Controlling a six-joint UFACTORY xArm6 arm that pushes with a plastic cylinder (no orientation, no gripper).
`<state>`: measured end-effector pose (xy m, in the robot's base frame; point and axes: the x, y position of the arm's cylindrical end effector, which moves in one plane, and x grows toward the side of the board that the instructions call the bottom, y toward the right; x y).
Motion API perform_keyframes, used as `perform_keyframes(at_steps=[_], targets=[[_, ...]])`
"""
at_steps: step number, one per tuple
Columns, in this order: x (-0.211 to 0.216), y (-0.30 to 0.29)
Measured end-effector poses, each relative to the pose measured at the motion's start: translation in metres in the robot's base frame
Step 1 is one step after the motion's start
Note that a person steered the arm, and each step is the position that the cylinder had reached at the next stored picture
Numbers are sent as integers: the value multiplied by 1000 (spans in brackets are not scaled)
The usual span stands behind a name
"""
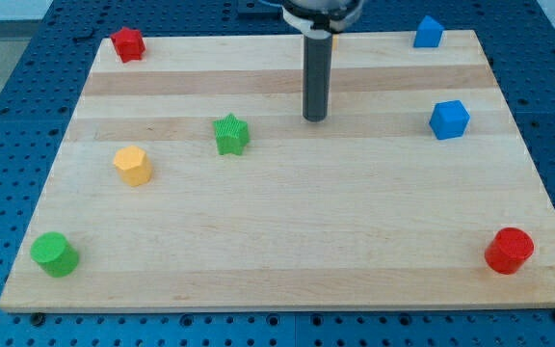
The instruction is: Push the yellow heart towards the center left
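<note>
My tip rests on the wooden board, a little above its middle. A small sliver of a yellow block shows just to the right of the rod at the board's top edge. The rod and arm hide most of it, so I cannot tell its shape. A yellow hexagonal block lies at the view's centre left, far to the left of and below my tip. A green star lies between that block and my tip, apart from both.
A red block sits at the top left corner. A blue block sits at the top right and a blue cube at the right. A green cylinder sits at the bottom left and a red cylinder at the bottom right.
</note>
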<state>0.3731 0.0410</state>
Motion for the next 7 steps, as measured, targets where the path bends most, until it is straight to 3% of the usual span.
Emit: perform_keyframes(at_steps=[2,4,5,6,7], targets=[[-76,80],[-162,85],[-182,74],[-180,24],[-180,-64]])
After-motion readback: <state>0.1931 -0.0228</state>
